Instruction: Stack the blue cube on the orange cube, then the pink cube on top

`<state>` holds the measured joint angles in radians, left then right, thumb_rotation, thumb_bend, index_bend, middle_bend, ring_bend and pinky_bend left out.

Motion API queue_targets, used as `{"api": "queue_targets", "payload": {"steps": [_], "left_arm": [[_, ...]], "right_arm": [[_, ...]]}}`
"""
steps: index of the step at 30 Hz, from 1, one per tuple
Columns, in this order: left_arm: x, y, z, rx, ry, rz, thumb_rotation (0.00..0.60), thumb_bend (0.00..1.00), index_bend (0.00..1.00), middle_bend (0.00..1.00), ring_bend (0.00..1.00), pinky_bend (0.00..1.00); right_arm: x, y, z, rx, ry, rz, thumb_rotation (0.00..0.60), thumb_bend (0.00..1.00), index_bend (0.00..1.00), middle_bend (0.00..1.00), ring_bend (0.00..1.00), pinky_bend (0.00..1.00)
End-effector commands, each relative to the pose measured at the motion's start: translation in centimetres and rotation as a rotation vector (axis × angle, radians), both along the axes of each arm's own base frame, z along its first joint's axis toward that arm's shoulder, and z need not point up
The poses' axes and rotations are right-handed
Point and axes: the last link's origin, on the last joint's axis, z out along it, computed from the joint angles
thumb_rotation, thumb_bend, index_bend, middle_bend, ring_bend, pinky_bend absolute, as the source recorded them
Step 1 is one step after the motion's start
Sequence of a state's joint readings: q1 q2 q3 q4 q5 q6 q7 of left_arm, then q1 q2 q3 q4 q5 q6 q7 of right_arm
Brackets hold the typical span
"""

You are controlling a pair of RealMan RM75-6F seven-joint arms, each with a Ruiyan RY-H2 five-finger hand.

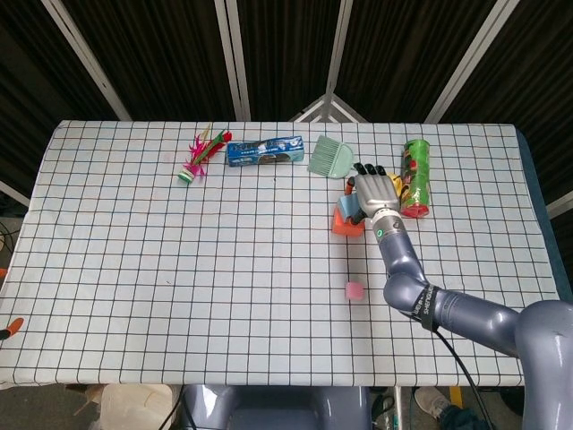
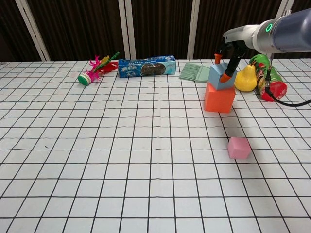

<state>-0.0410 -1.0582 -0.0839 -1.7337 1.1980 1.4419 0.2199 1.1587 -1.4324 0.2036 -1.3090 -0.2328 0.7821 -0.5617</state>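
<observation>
One small blue cube [image 2: 221, 76] sits tilted atop the larger orange cube [image 2: 218, 97], pinched by the right hand's [image 1: 374, 191] orange-tipped fingers [image 2: 226, 76]. The little pink cube [image 2: 238, 147] lies well apart.

The right robot hand [image 2: 226, 62] grips the tilted blue cube [image 2: 221, 77] atop the orange cube [image 2: 218, 98].

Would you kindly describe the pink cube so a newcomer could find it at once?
On the checked tablecloth, find the orange cube with the blue cube on it. The pink cube sits alone nearer the robot, the smallest of the three.
</observation>
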Motion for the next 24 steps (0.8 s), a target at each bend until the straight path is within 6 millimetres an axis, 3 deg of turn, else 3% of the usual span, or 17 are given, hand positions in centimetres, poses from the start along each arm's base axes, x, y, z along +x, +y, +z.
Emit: {"api": "queue_targets", "payload": {"steps": [1, 14, 17, 21, 24], "left_arm": [[0.0, 0.0, 0.0, -0.002, 0.000, 0.001, 0.600, 0.21, 0.22, 0.01, 0.00, 0.02], [0.0, 0.0, 0.0, -0.008, -0.007, -0.004, 0.600, 0.21, 0.22, 0.01, 0.00, 0.02], [0.0, 0.0, 0.0, -0.007, -0.009, -0.007, 0.600, 0.21, 0.22, 0.01, 0.00, 0.02], [0.0, 0.0, 0.2, -0.003, -0.014, -0.006, 0.600, 0.21, 0.22, 0.01, 0.00, 0.02], [-0.1, 0.0, 0.2, -0.004, -0.016, -0.007, 0.600, 0.21, 0.22, 0.01, 0.00, 0.02]], "right_arm": [[0.0, 0.0, 0.2, -0.005, -0.002, 0.001, 0.600, 0.31, 0.49, 0.09, 0.02, 0.00], [1.1, 1.0, 1.4, -0.044, 0.014, 0.019, 0.600, 0.45, 0.55, 0.09, 0.02, 0.00], [1.2, 1.1, 1.4, -0.060, 0.034, 0.015, 0.600, 0.52, 0.57, 0.09, 0.02, 0.00], [1.4, 1.2, 1.4, -0.113, 0.086, 0.011, 0.600, 0.71, 0.64, 0.09, 0.05, 0.00], [1.6, 1.4, 1.2, -0.136, 0.099, 0.001, 0.600, 0.75, 0.65, 0.09, 0.05, 0.00]]}}
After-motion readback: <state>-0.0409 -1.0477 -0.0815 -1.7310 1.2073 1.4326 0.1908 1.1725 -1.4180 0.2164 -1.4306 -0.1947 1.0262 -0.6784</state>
